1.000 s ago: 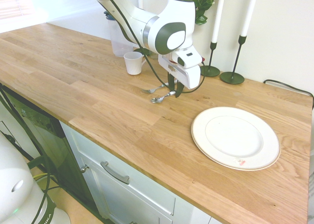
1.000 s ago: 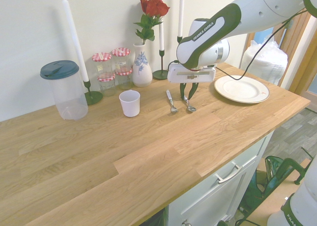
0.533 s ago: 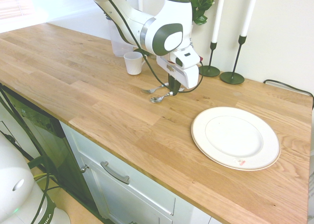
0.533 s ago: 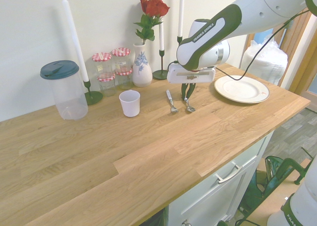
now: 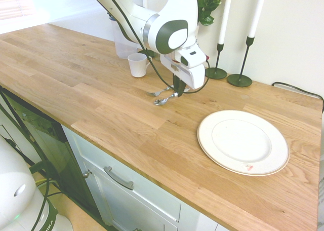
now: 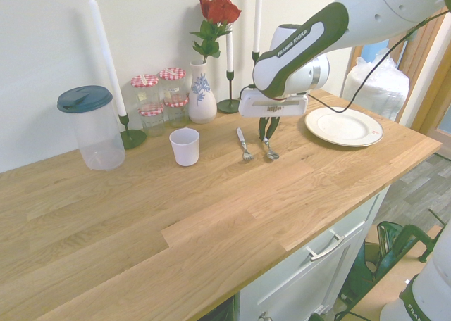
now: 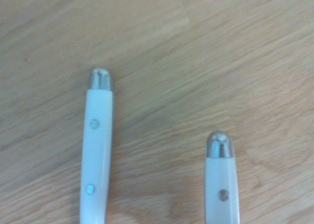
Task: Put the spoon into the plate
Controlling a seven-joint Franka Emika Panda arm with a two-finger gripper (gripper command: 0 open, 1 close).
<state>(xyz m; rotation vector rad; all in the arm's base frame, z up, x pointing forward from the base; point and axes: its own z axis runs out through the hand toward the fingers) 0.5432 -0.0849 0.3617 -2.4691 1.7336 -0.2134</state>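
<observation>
The spoon [image 5: 163, 100] has a shiny bowl and a white handle, and my gripper [image 5: 176, 92] is shut on that handle from above. Its bowl [image 6: 270, 153] hangs low over the wooden counter; I cannot tell whether it touches the wood. Beside it lies the white-handled fork [image 5: 158, 92], also seen in the second exterior view [image 6: 244, 146]. In the wrist view both white handles show side by side: the fork's [image 7: 98, 150] and the spoon's [image 7: 219, 184]. The white plate [image 5: 243, 141] lies apart from the gripper, further along the counter, with nothing on it [image 6: 344, 127].
A white cup [image 6: 184, 146] stands near the fork. Along the wall are a lidded plastic container [image 6: 91, 127], jars [image 6: 158, 99], a vase with a rose [image 6: 202, 96] and tall candlesticks [image 5: 239, 79]. The counter's front edge [image 5: 152, 172] drops to cabinets.
The gripper's fingers have closed on the spoon's handle. The wrist has risen slightly, and the spoon's bowl has shifted a little with it.
</observation>
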